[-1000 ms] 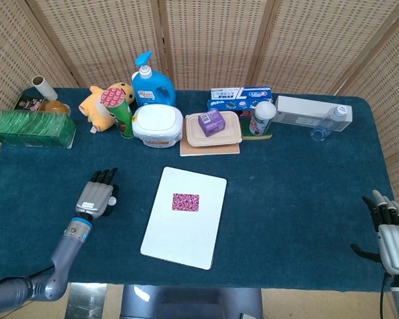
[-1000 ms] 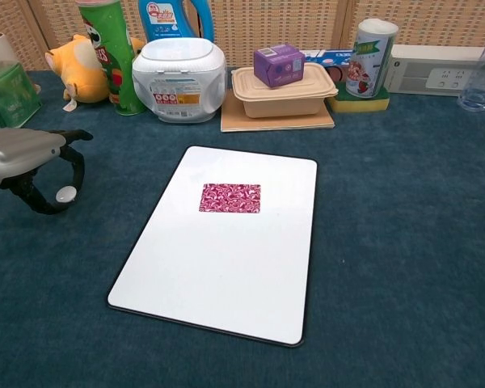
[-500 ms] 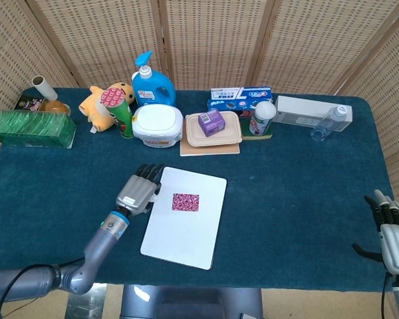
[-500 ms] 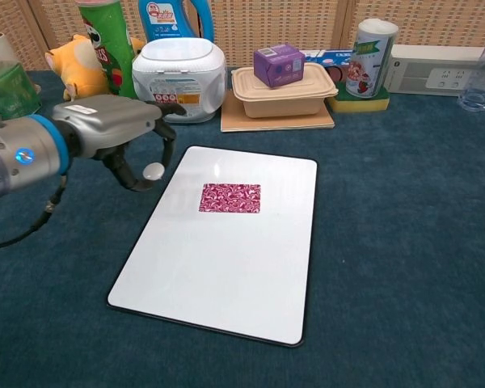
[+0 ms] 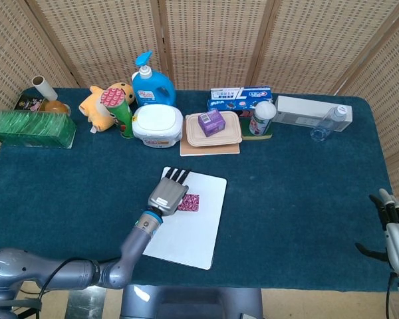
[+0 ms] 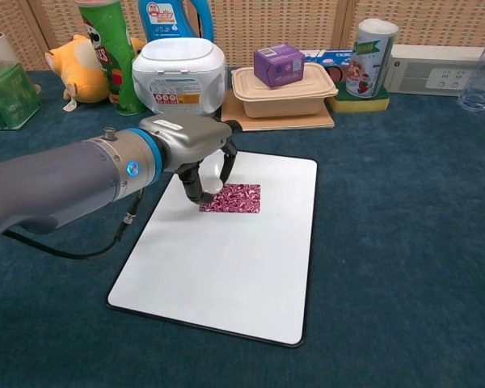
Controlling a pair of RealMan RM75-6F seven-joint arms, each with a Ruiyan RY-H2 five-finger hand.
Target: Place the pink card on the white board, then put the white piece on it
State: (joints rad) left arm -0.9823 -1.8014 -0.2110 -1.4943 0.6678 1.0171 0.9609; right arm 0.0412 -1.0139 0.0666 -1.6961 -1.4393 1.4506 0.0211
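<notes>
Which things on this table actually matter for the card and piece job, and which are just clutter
Belong to the job:
pink card, lying on the white board
white piece, pinched in the left hand above the card

Just lying about:
wipes tub
purple box on the lidded food container
plush toy
chips can
detergent bottle
power strip

We saw a grey metal left arm (image 6: 56, 182) with a blue wrist ring, a small glowing light and a black cable, ending in a silver left hand (image 6: 190, 141) with black fingers (image 5: 177, 175). The right hand (image 5: 398, 229) looked alike.
</notes>
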